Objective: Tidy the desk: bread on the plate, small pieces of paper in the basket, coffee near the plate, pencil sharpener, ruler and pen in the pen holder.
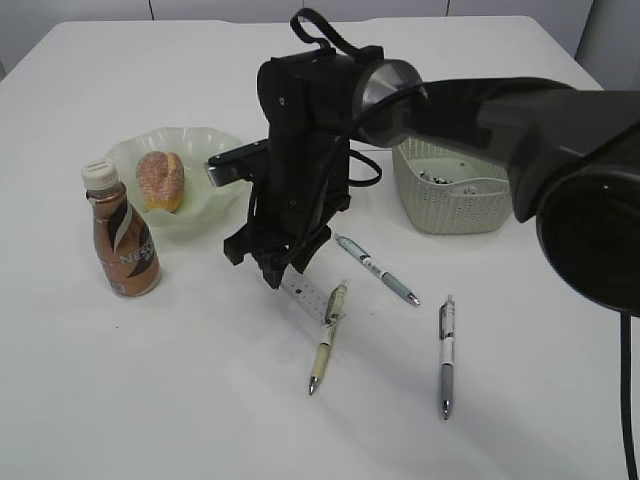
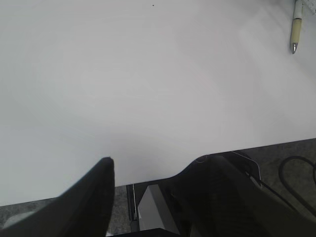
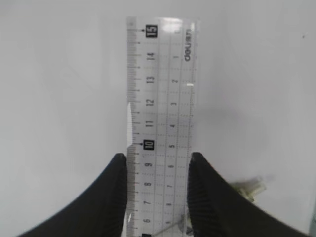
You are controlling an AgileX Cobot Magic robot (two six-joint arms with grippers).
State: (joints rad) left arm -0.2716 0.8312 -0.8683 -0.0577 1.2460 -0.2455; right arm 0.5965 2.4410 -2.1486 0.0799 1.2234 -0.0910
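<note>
The ruler (image 3: pixel 160 123) is a clear plastic strip with printed black numbers, its 15 mark at the far end, held a little above the white surface (image 1: pixel 200 380) near the middle. The right hand (image 3: pixel 158 192) straddles it, one dark finger against each long edge, closed onto it. A cream pen (image 1: pixel 327 335) lies beside its end. The left hand (image 2: pixel 148 182) hangs over the surface's near edge, fingers parted and holding nothing.
</note>
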